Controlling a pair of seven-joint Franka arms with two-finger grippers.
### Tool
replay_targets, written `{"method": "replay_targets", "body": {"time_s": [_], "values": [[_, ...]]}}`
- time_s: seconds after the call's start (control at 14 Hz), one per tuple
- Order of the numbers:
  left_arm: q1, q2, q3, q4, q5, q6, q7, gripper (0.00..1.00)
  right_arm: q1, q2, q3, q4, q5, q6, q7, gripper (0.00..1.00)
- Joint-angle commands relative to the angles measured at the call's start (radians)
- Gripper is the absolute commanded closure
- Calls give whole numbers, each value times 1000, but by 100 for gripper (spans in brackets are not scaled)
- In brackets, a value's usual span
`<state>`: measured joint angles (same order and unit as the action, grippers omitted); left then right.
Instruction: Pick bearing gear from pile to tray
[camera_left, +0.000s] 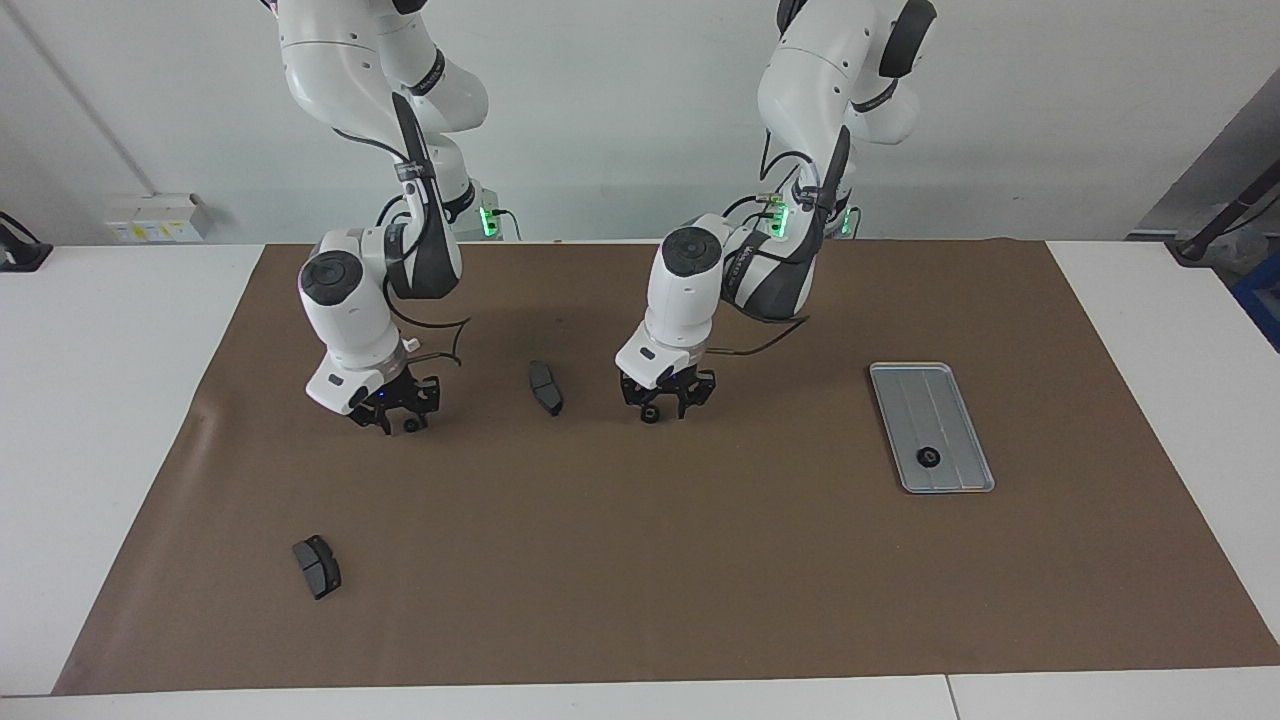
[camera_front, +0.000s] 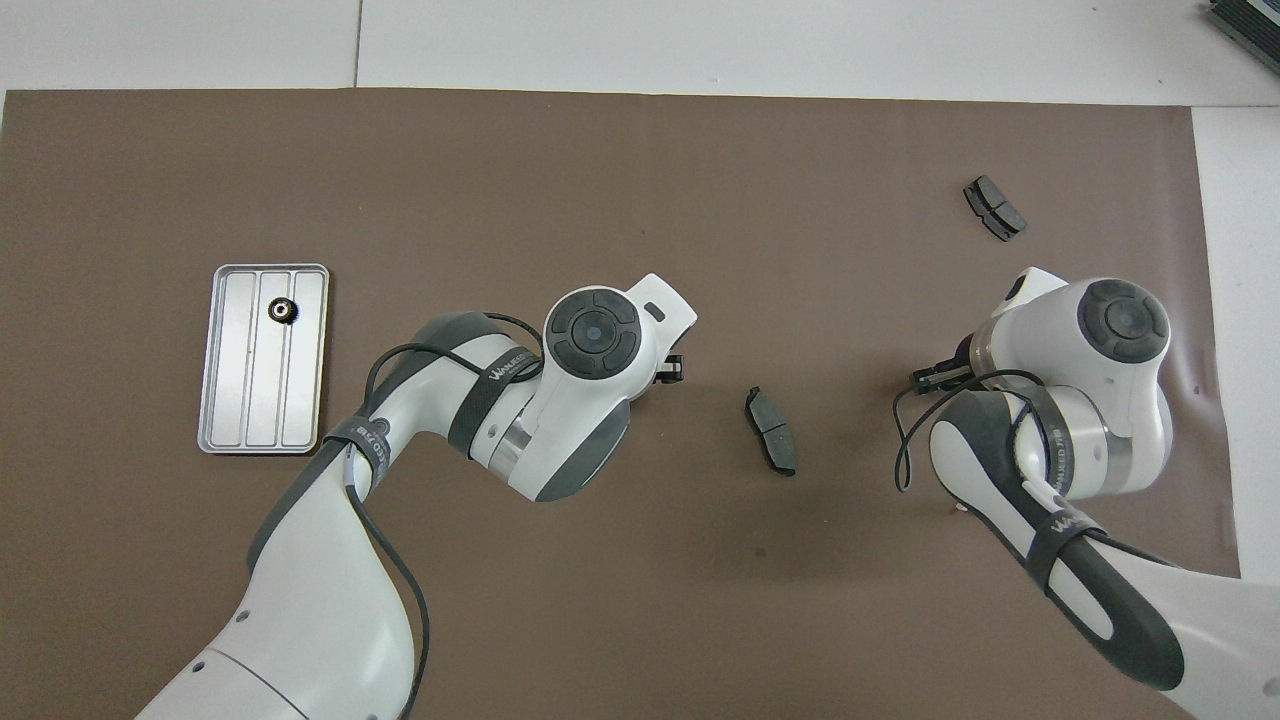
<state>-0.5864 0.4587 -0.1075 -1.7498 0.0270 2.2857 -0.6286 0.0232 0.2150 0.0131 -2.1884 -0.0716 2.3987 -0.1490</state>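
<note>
One tray, long axis robotward.

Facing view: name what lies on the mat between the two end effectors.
A dark grey brake pad piece lies between the right end effector and the left end effector; otherwise bare mat, seen in the facing view.
</note>
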Motion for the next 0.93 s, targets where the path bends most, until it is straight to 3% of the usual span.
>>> {"method": "replay_targets", "body": {"time_s": [0.0,0.21,0.5,0.57,0.71,0.86], "values": [[-24,-5,20,-19,-2,24,-14,40,-20,-45,15,-47,7,-9,-29,45],[-33,8,22,-19,-1,23,-17,40,-17,-45,16,-48,7,-10,-26,46],[-50,18,26,-16,5,20,-22,40,-17,-45,16,-48,7,-10,-26,61],[-50,18,26,-16,5,20,-22,40,-17,-45,15,-48,7,-9,-24,69],[-50,18,26,-19,5,20,-23,41,-16,-45,16,-48,7,-9,-12,96],[-52,18,26,-19,5,18,-23,44,-9,-43,16,-45,7,-9,8,100]]}}
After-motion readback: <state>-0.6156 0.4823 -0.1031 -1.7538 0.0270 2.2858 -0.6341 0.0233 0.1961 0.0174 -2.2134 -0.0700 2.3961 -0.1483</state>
